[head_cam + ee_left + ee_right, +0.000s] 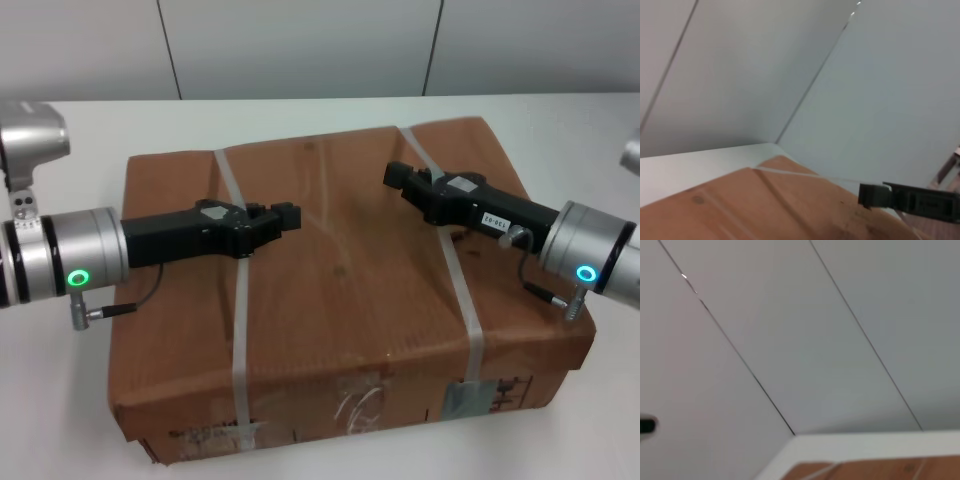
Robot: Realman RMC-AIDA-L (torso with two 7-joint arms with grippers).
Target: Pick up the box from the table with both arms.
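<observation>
Head view has the box [340,290] sitting flat on the white desk [60,400], pretty much dead centre and taking up most of the frame, with its taped and labelled front side facing the robot. Two whitish straps run across the top, one on the left [238,290] and one on the right [455,260]. Both arms are reaching in over the top of the box from opposite sides. The left gripper [288,217] is over the left half, its black body crossing the left strap, tip pointing toward the middle. The right gripper [395,175] comes in over the right half, crossing the right strap and angled toward the far middle. The two tips are near each other but clearly apart, with bare cardboard between them. Fingers on both look narrow, maybe fully closed with nothing in them, but from this angle I honestly can't tell, and I can't say whether they touch the lid either. Left wrist view shows the far edge of the box, a strap [805,173], and the other arm's black gripper tip farther off. Right wrist view mostly catches wall panels [840,340] plus a sliver of desk and cardboard.
</observation>
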